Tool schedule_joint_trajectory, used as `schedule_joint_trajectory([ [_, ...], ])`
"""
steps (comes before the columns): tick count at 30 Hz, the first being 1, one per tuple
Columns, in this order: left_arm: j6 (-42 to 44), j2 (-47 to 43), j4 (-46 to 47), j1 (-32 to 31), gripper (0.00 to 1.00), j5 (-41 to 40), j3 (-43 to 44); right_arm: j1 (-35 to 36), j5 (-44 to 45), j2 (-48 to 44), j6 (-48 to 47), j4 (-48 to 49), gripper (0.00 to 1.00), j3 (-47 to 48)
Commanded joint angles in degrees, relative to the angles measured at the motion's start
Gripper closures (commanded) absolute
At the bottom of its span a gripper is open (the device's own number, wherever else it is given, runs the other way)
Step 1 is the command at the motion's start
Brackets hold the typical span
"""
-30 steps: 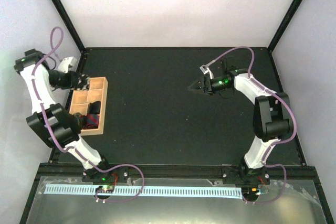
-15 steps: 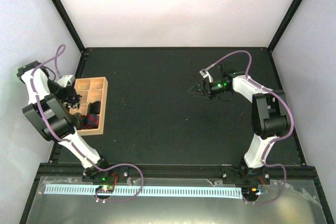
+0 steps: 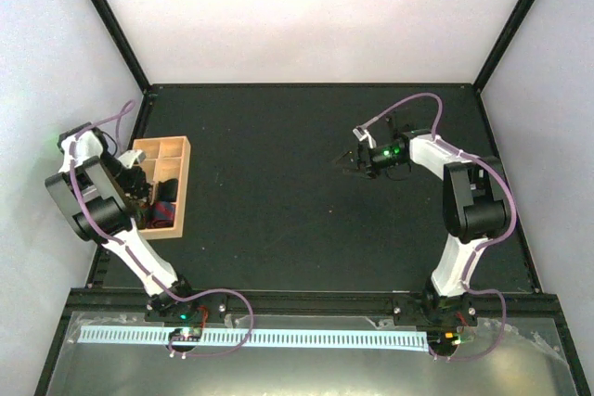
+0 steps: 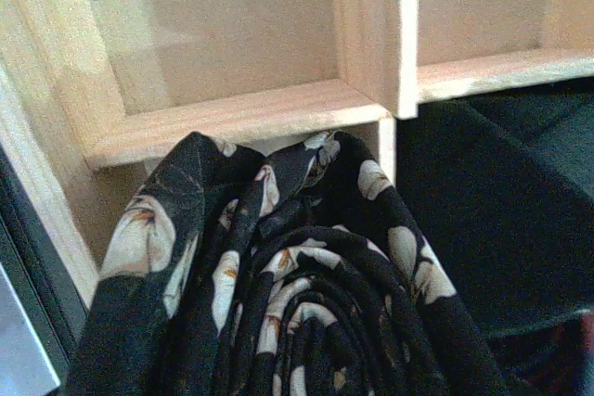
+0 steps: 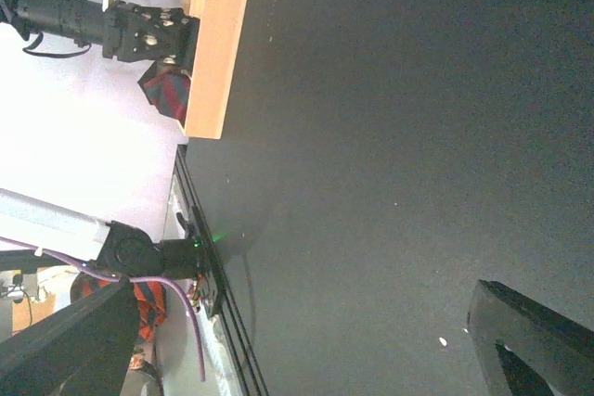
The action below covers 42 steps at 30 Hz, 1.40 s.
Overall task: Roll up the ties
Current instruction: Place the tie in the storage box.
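Though grip unreadable, left gripper point(image 3: 137, 178) close over rolled tie point(image 4: 297, 303) in tray point(image 4: 232, 118).

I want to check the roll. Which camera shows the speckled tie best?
Left wrist view: the speckled tie fills the lower half, coils plain, inside the wooden tray. In the top external view the left claw hides it; the right wrist view is too far to show it.

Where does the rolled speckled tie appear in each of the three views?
Top external: not distinguishable; the left gripper covers that part of the wooden tray.
Left wrist: the speckled tie fills the lower centre, below a tray divider.
Right wrist: not visible; the tray's outer wall and a plaid tie show, at upper left.
Shared landmark: the wooden tray, seen in all three views.
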Motion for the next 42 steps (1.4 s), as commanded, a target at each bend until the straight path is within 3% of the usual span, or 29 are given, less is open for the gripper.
schedule_joint_trajectory([
  [1, -1.98, 1.66, 4.41, -0.2, 0.72, -3.1, -0.76, 0.0, 0.52, 1.39, 0.69, 1.15, 0.0, 0.12],
  [13, -6.61, 5.54, 13.54, -2.74, 0.71, -4.71, -2.88, -0.04, 0.59, 2.39, -1.26, -1.55, 0.0, 0.57],
  [24, -9.8, 6.71, 21.66, -5.65, 0.64, -6.24, -8.43, -0.33, 0.6, 2.48, -2.05, -2.7, 0.0, 0.07],
  [34, -10.02, 8.91, 23.15, -5.63, 0.42, -4.34, -9.05, -0.97, 1.13, 3.14, -4.6, -6.19, 0.0, 1.42],
  [42, -9.53, 2.87, 20.86, -5.37, 0.34, -2.01, -7.83, -1.37, 1.08, 2.97, -4.97, -6.9, 0.0, 1.28],
])
